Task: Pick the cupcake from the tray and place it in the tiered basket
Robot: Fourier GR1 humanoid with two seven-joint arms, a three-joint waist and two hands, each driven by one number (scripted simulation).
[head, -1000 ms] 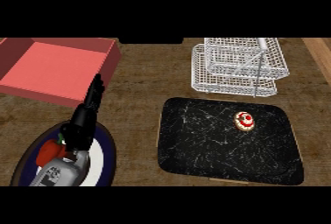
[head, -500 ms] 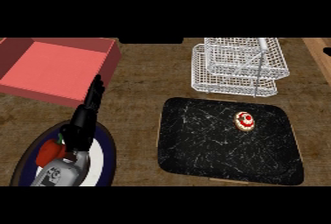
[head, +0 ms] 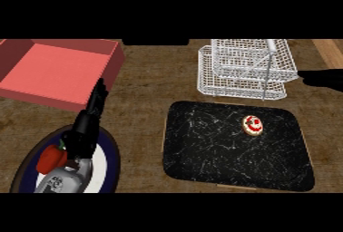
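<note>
The cupcake (head: 252, 125) lies on the tray (head: 201, 154), not yet picked. The left hand (head: 87, 122) rests open and empty. The right hand (head: 323, 79), its state impossible to tell, shows beside the basket (head: 244, 68) and must reach down to the cupcake.

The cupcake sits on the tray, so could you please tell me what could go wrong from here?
The right hand shows only at the view's right edge, close beside the basket; swinging toward the cupcake, it might knock the basket. The cupcake is small on the dark tray, so a grasp slightly off could push it along or squash its topping.
</note>
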